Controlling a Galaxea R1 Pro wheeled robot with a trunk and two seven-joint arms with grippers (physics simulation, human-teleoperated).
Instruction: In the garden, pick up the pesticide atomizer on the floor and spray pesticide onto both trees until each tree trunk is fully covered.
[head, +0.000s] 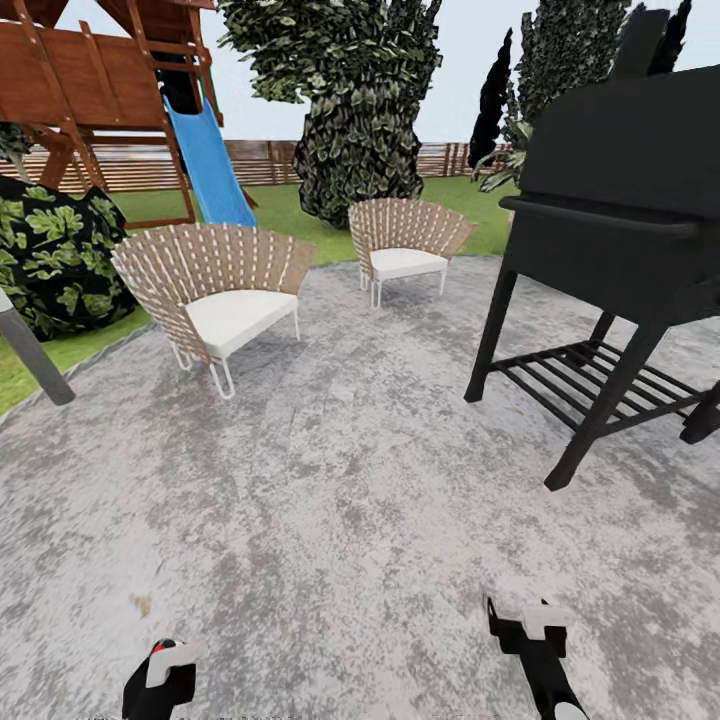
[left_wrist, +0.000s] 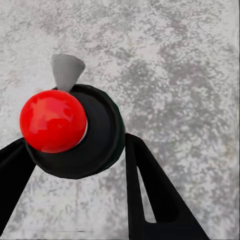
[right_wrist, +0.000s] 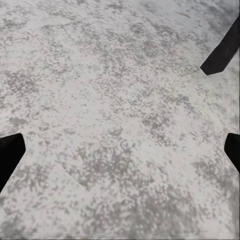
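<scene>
My left gripper sits at the bottom left of the head view, shut on the pesticide atomizer, of which a red bit peeks out. In the left wrist view the atomizer shows a red dome on a round black body with a grey nozzle, held between the black fingers over grey mottled paving. My right gripper hangs low at the bottom right, open, its fingertips far apart over bare paving. The garden lawn lies beyond the patio. Both trees and their trunks are out of view.
A black grill stands close at the right. Two wicker chairs sit ahead. A wooden playset with a blue slide, a tall leafy shrub, a dark bush and the slat fence lie behind.
</scene>
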